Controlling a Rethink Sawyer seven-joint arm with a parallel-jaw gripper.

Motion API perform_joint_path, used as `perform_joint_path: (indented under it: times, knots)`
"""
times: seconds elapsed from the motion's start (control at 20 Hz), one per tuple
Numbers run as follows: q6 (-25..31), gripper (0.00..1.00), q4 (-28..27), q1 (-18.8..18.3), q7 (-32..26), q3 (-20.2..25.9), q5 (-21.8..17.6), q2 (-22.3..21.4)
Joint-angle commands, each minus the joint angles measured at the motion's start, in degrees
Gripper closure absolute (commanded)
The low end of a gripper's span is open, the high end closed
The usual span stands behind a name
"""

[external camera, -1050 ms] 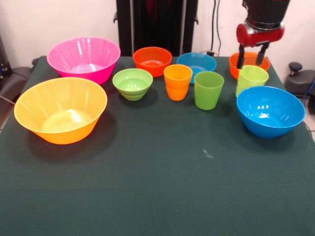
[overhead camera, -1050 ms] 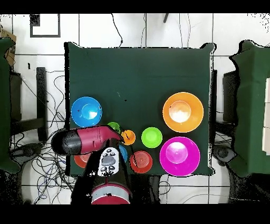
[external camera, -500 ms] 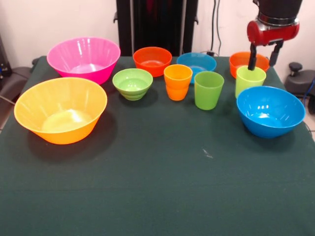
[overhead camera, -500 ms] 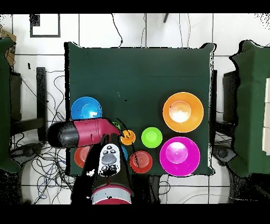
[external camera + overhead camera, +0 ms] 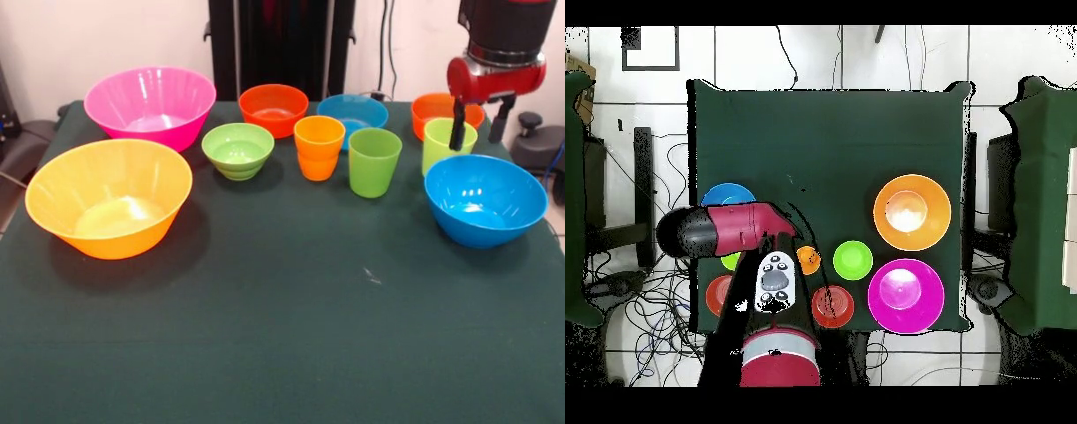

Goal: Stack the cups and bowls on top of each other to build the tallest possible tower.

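Nothing is being shown stacked yet: every cup and bowl is standing singly on the green table (image 5: 282, 336), so no tower is being seen and the whole build is judged to be left. The gripper (image 5: 479, 131) is being held at the table's right side in the front view, its two black fingers (image 5: 457, 128) spread apart and hanging empty, one finger in front of the lime-yellow cup (image 5: 439, 141) and the other beside it, above the back rim of the medium blue bowl (image 5: 485, 199). No grasp is being made out.

The large pink bowl (image 5: 150, 104) and the large yellow-orange bowl (image 5: 109, 196) are being left at the opposite side, near each other. Between the two sides a loose row is being formed by the small green bowl (image 5: 237, 148), the orange cup (image 5: 319, 147) and the green cup (image 5: 373, 161), with a small orange bowl (image 5: 273, 109) and the small blue bowl (image 5: 352, 112) behind them. A second small orange bowl (image 5: 437, 106) is being partly hidden behind the gripper.

From overhead, the arm (image 5: 730, 230) is being seen lying across the blue bowl's side of the table, covering several of the pieces.
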Motion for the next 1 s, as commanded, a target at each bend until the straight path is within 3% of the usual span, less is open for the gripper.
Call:
perform_joint_path:
  times: [0.05, 0.55, 0.75, 1.0]
  knots:
    - [8.69, 0.0, -10.97, -1.36, 2.06, 0.72, -3.08, 6.51]
    - [17.02, 0.0, -14.84, -2.59, -0.96, 0.1, -4.55, 5.6]
    - [15.91, 0.0, -10.96, -4.55, -3.71, 0.94, -5.77, 3.98]
    - [13.32, 0.0, -9.85, -5.85, -4.22, 1.42, -7.81, 4.64]
